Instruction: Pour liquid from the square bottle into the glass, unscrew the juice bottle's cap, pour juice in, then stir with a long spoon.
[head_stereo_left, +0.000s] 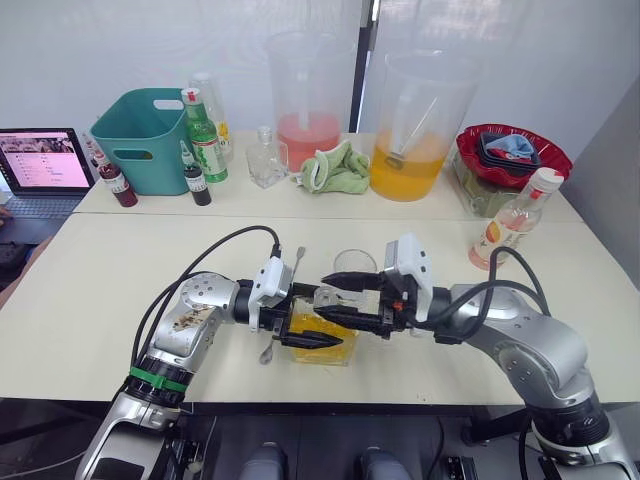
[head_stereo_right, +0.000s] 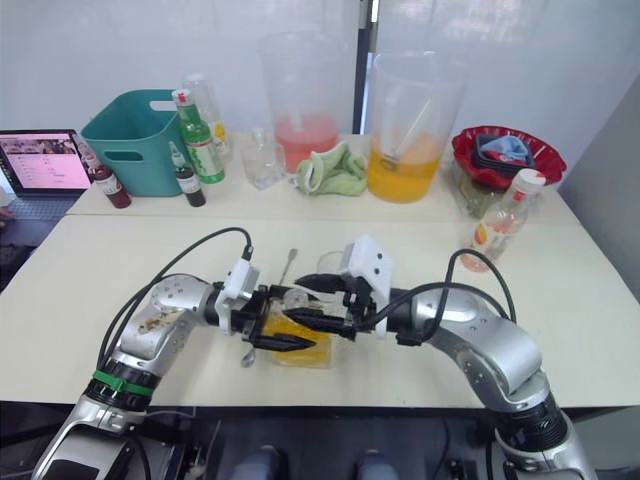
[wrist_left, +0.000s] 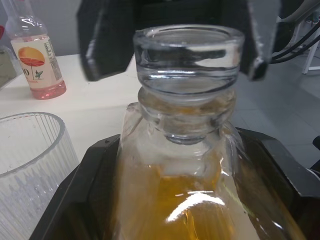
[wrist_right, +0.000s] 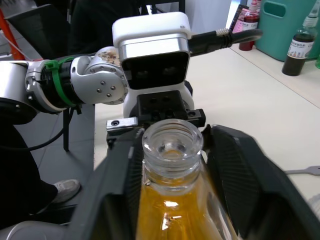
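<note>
The square bottle (head_stereo_left: 338, 352), with yellow-orange liquid inside, stands near the table's front edge. My left gripper (head_stereo_left: 312, 335) is shut on its body, a black finger against each side. From the opposite side my right gripper (head_stereo_left: 328, 300) reaches in, open, with its fingers (wrist_right: 235, 175) straddling the bottle's round glass stopper (wrist_left: 187, 55) and a gap on both sides. The ribbed glass (head_stereo_left: 355, 265) stands just behind the bottle. To the bottle's left the long spoon (head_stereo_left: 288, 290) lies flat on the table. The juice bottle (head_stereo_left: 508, 232), capped in white (head_stereo_left: 546, 179), is upright at the right.
Along the back table stand two huge pitchers, one pink (head_stereo_left: 308, 105) and one orange (head_stereo_left: 412, 130). With them are a teal bin (head_stereo_left: 140, 140), a green bottle (head_stereo_left: 204, 135), small dark-red bottles (head_stereo_left: 118, 182), a colourless glass bottle (head_stereo_left: 266, 158), a green cloth (head_stereo_left: 335, 168) and a red bowl (head_stereo_left: 512, 152). A laptop (head_stereo_left: 42, 160) sits far left.
</note>
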